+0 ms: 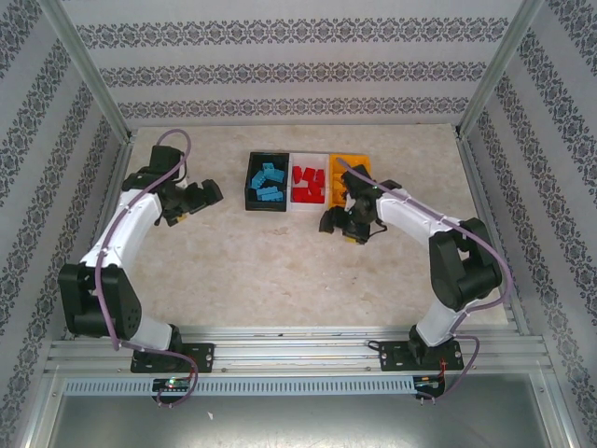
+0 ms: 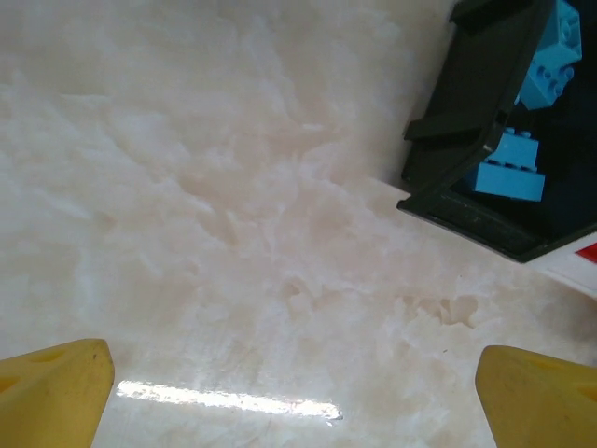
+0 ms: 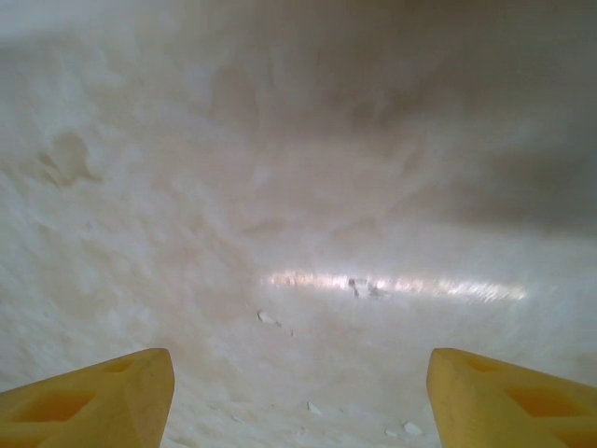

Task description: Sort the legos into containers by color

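Desk [image 1: 280, 280] of pale marbled stone carries everything. The left arm [image 1: 121, 233] rises along the left side and bends inward; the right arm [image 1: 448, 252] reaches from the right toward the middle.

Three containers stand side by side in a row at the far middle: a black bin [image 1: 266, 206], a white bin [image 1: 309, 209] and an orange-yellow bin [image 1: 359, 161], whose near end is covered by the right arm.

The left jaws sit near the black bin, to its left and apart from it. In the left wrist view they are spread wide, with yellow fingertips [image 2: 51, 392] at the two lower corners, bare desk between them and nothing held. A corner of the black bin [image 2: 466, 121] lies ahead of them.

The right jaws hang just in front of the white and orange-yellow bins. In the right wrist view their fingertips [image 3: 89, 397] also stand well apart over bare desk, gripping nothing.

Light blue legos [image 1: 269, 179] lie piled in the black bin, and red legos [image 1: 308, 185] in the white bin. What the orange-yellow bin holds I cannot tell.
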Robot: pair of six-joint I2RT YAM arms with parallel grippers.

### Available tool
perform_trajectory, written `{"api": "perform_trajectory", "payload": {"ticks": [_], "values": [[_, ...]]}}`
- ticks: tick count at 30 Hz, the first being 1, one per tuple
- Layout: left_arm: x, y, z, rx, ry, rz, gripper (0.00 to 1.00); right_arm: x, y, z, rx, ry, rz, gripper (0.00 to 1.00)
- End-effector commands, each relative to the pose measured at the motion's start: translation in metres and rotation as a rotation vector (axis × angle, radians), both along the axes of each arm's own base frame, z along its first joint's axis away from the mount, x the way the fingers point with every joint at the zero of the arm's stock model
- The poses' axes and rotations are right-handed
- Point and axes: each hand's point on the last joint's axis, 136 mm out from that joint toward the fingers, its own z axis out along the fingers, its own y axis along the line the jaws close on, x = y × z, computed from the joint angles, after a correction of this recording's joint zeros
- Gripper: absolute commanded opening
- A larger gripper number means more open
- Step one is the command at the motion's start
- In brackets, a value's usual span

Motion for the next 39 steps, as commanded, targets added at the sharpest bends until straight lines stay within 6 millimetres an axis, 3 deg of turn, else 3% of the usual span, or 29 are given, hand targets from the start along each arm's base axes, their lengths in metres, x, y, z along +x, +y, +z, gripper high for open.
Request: {"api": "perform_trajectory", "payload": {"ticks": [1, 4, 7, 9, 11, 15, 20, 22, 28, 32, 37, 39], "values": [[-0.001, 0.013, 0.017, -0.018, -0.071, 0.056, 1.00, 0.039, -0.031, 0.037, -0.052, -0.149, -0.040, 0.75], [-0.005, 0.019, 0.023, -0.011, -0.114, 0.080, 1.00, 0.067, -0.068, 0.081, -0.118, -0.385, -0.100, 0.76], [-0.005, 0.022, 0.031, -0.002, -0.179, 0.107, 1.00, 0.083, -0.095, 0.133, -0.239, -0.781, -0.093, 0.98], [-0.004, 0.027, 0.034, 0.018, -0.242, 0.124, 1.00, 0.080, -0.110, 0.160, -0.348, -1.055, -0.081, 0.98], [-0.007, 0.034, 0.031, 0.065, -0.294, 0.140, 1.00, 0.073, -0.128, 0.166, -0.420, -1.188, -0.111, 0.98], [-0.015, 0.039, 0.030, 0.166, -0.450, 0.070, 1.00, 0.067, -0.154, 0.141, -0.459, -1.096, -0.088, 0.98], [-0.024, 0.046, 0.028, 0.302, -0.577, 0.008, 1.00, 0.075, -0.165, 0.109, -0.470, -1.072, -0.071, 0.98], [-0.024, 0.051, 0.022, 0.334, -0.600, 0.020, 1.00, 0.081, -0.170, 0.088, -0.470, -1.026, -0.065, 0.98], [-0.014, 0.061, 0.012, 0.384, -0.580, 0.043, 1.00, 0.082, -0.179, 0.055, -0.464, -0.938, -0.053, 0.98], [-0.007, 0.069, -0.003, 0.423, -0.537, 0.053, 1.00, 0.086, -0.182, 0.041, -0.479, -0.951, -0.043, 0.98], [0.008, 0.084, -0.021, 0.495, -0.499, 0.099, 1.00, 0.086, -0.167, 0.028, -0.429, -1.015, 0.005, 0.98], [0.016, 0.084, -0.024, 0.521, -0.509, 0.064, 1.00, 0.086, -0.176, 0.027, -0.450, -1.017, -0.042, 0.98]]}}
